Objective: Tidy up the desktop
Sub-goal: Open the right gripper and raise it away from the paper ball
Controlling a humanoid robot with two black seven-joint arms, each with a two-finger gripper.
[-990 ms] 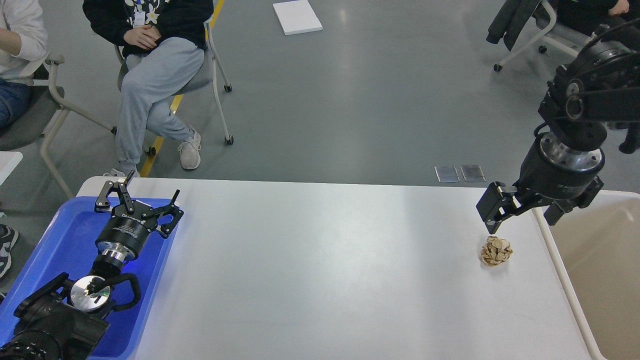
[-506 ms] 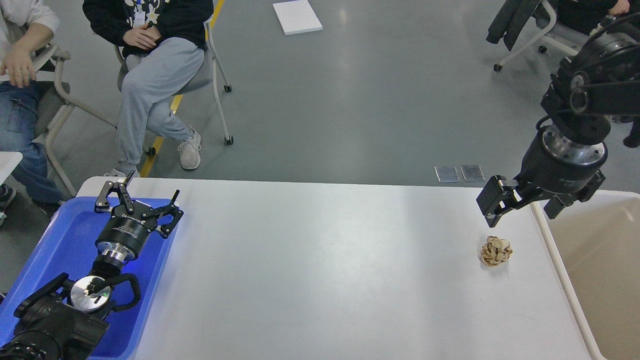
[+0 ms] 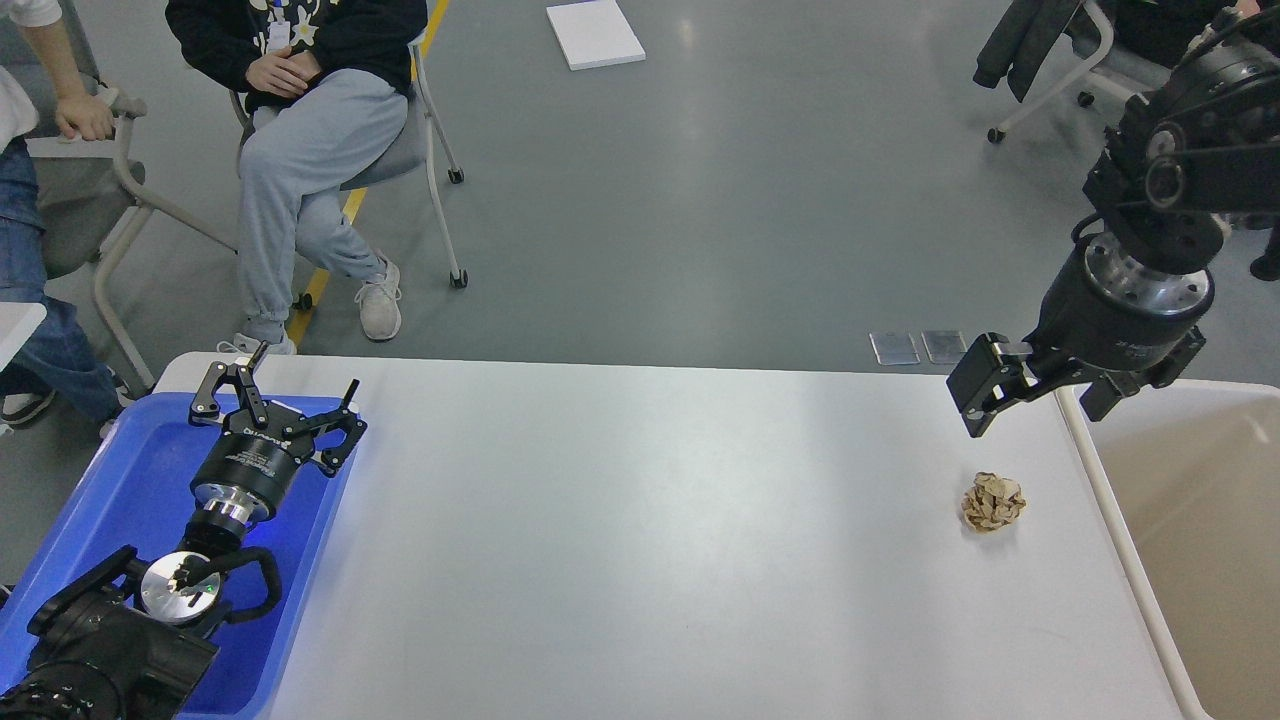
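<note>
The white desktop (image 3: 650, 540) fills the lower part of the head view. A crumpled tan paper ball (image 3: 993, 502) lies on it near the right edge. My right gripper (image 3: 1035, 405) hangs above and just behind the ball, apart from it, open and empty. My left gripper (image 3: 300, 378) is open and empty, held over the far right corner of the blue tray (image 3: 120, 480) at the desktop's left end.
A beige open bin (image 3: 1200, 520) stands against the desktop's right edge. Beyond the table, two seated people (image 3: 310, 150) on wheeled chairs are at the back left, and another chair (image 3: 1070, 60) is at the back right.
My right gripper has risen and drawn back from the paper ball, which has stayed in place. My left arm has not moved. The person at the far left has shifted.
</note>
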